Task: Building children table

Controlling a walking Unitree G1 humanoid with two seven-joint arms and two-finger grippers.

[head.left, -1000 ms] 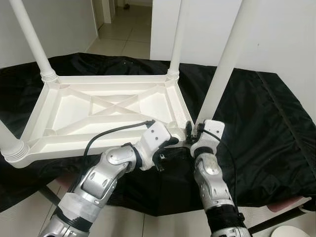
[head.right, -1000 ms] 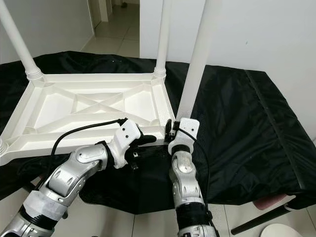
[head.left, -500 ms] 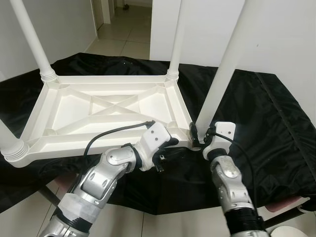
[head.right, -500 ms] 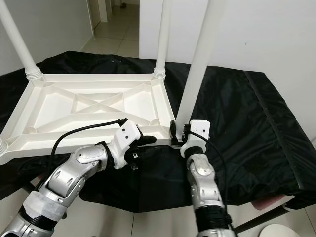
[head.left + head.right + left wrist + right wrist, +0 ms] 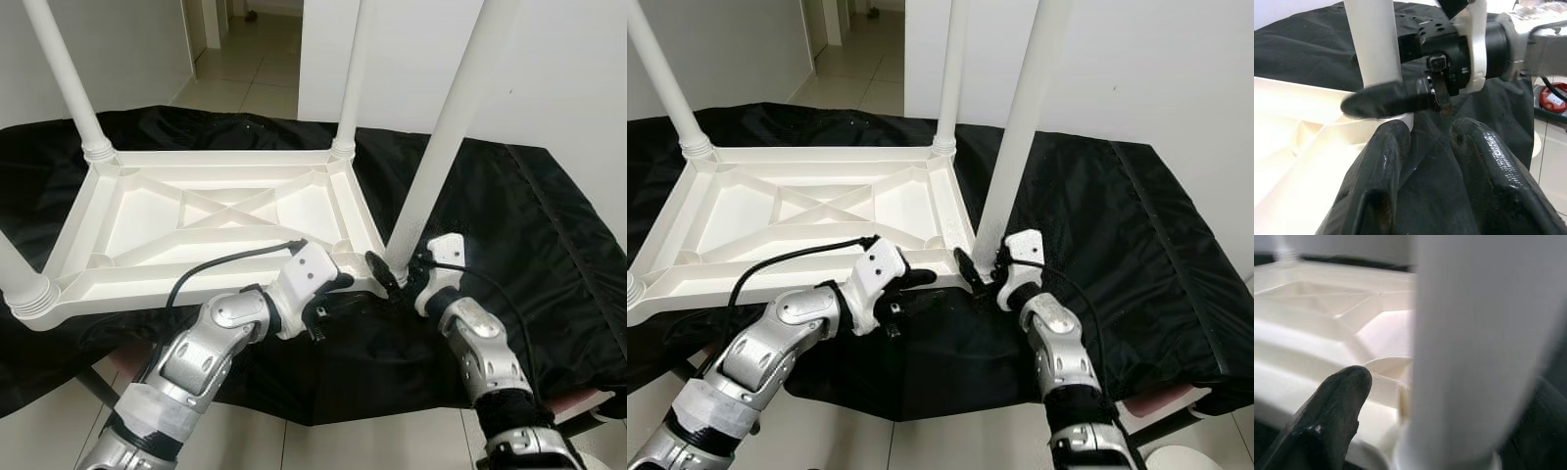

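Lower centre: left gripper (image 5: 343, 284), fingers slightly apart, holding nothing, at near rim of upturned white table top (image 5: 147, 230). Lower right: right gripper (image 5: 394, 272), fingers spread either side of base of near-right leg (image 5: 446, 137), at the top's near-right corner; contact not clear. Centre: table top underside up on black cloth (image 5: 529, 245). Upper frame: two far legs (image 5: 64, 78) standing in far corners.

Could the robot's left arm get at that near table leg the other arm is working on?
Probably yes. The left gripper hovers at the frame's near edge beside that leg, with only a finger of the right gripper between them, as the right gripper already straddles the leg's base.
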